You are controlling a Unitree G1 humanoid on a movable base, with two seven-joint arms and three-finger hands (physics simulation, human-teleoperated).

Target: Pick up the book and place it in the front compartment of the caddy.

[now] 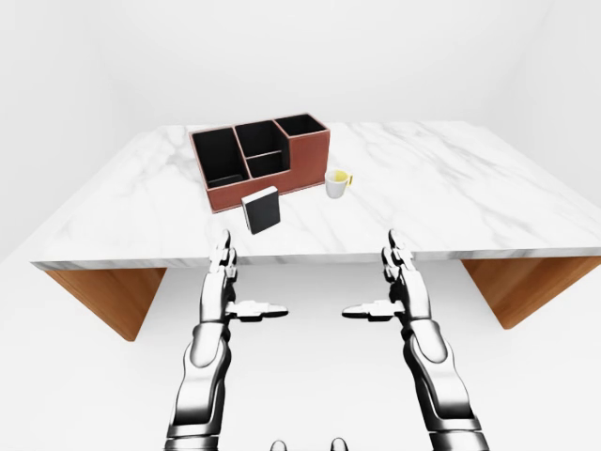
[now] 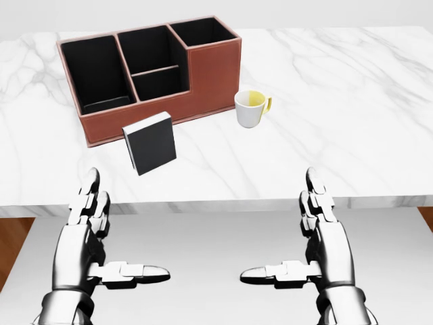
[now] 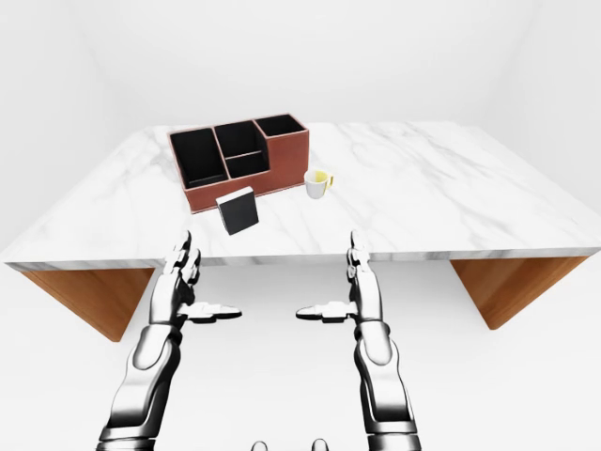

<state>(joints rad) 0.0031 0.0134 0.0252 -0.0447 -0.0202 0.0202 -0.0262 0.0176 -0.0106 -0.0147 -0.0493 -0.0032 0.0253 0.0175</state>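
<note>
A: Left hand: fingers spread, holding nothing, short of the table edge. The book stands upright beyond its fingertips, slightly to their right, just beside the caddy.

B: Right hand?

A: Also spread and empty. A cup sits beyond it, to its left.

B: Best approach?

A: Probably the left hand: reach over the edge, pinch the book across its thin sides, avoid tipping it, lift above the caddy wall.
</note>
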